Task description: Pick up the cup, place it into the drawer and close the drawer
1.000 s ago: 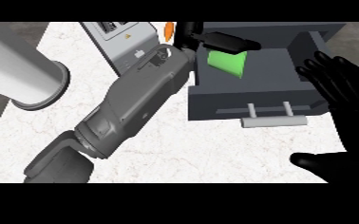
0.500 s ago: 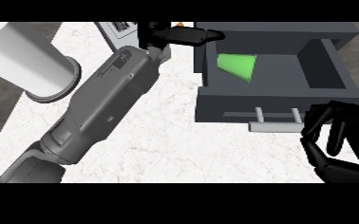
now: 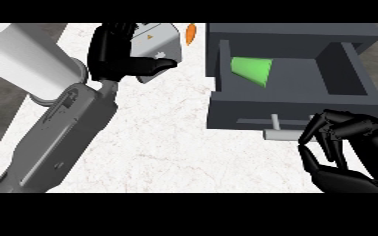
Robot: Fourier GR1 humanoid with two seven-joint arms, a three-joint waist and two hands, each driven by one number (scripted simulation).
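The robot's grey left forearm (image 3: 63,130) rises diagonally from the lower left edge. Its black left hand (image 3: 118,55) sits at the upper left, holding nothing, fingers loosely extended and thumb pointing right. The black right hand (image 3: 339,150) shows at the lower right, fingers curled inward, with nothing visibly enclosed.

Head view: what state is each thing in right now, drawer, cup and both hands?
drawer: open, pulled out over the counter.
cup: green, lying on its side inside the drawer.
left hand: holds nothing, off to the drawer's left.
right hand: fingers curled, holds nothing, at the drawer's handle.
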